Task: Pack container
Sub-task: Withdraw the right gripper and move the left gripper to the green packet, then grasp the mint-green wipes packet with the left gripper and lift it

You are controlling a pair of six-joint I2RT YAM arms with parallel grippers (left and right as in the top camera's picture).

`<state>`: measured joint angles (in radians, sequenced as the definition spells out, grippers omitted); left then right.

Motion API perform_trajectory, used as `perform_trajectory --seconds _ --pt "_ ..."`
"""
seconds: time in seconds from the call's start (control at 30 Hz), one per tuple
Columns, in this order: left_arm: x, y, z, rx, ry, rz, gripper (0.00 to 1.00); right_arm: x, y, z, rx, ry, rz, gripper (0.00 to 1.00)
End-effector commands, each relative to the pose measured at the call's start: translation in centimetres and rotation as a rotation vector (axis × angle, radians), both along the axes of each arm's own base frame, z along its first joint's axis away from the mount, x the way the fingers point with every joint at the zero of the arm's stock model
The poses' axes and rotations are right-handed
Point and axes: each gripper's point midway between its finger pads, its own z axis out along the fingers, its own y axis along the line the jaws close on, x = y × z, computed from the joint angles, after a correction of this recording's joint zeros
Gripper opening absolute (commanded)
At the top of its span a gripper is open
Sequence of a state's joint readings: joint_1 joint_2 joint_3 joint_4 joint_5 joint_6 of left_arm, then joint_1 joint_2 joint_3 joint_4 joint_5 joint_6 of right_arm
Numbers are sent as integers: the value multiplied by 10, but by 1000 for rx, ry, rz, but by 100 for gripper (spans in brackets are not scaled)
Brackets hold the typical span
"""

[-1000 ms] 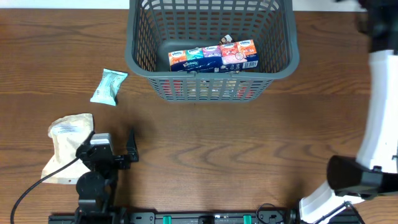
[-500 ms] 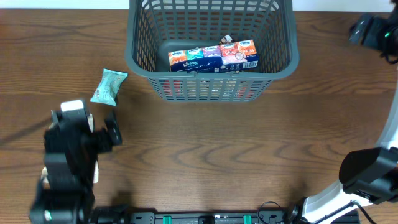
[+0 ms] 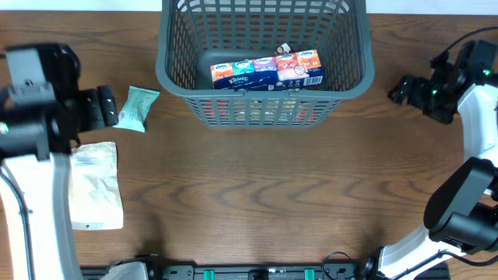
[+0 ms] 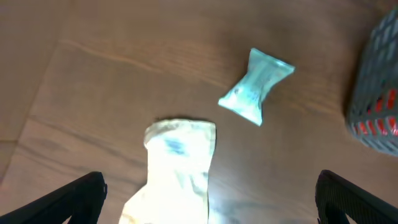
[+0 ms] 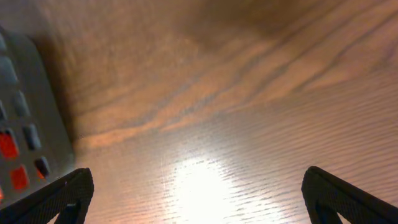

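The dark grey lattice container point(image 3: 175, 78) stands at the table's far middle with a row of colourful tissue packs point(image 3: 267, 70) inside. A small teal snack packet point(image 3: 137, 108) lies left of it, also in the left wrist view point(image 4: 256, 94). A cream pouch point(image 3: 95, 187) lies nearer the front left; it also shows in the left wrist view point(image 4: 177, 171). My left gripper point(image 3: 105, 109) is open and empty, raised above the table just left of the teal packet. My right gripper point(image 3: 405, 88) is open and empty over bare wood right of the container.
The container's corner shows at the edge of the left wrist view point(image 4: 376, 106) and of the right wrist view point(image 5: 28, 130). The arm bases stand at the front edge of the wooden table.
My left arm has risen from the front left and swung back toward the teal packet, uncovering the cream pouch. My right gripper has come down and in toward the container's right side.
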<state>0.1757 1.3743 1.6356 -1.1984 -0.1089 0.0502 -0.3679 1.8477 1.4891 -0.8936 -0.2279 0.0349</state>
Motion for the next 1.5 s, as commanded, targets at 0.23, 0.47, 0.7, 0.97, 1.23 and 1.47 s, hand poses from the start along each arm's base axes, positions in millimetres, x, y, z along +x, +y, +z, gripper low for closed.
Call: perform_trajectory --seconds 0.23,0.47,0.7,0.97,1.23,1.47 --pt "12 10 -67 -224 241 7 99 -18 28 -37 43 76 38 99" --pt "21 10 -73 -206 246 -71 99 -13 46 -37 36 73 95 99" --pt "41 16 -87 -195 238 -88 99 -5 66 -36 28 52 148 99" --pt "60 20 -124 -208 302 -107 99 -2 74 -35 21 42 169 99" --pt "86 10 -163 -177 352 -177 99 1 73 -35 18 33 170 99" --pt "99 0 -198 -173 404 -206 99 0 73 -35 18 34 170 99"
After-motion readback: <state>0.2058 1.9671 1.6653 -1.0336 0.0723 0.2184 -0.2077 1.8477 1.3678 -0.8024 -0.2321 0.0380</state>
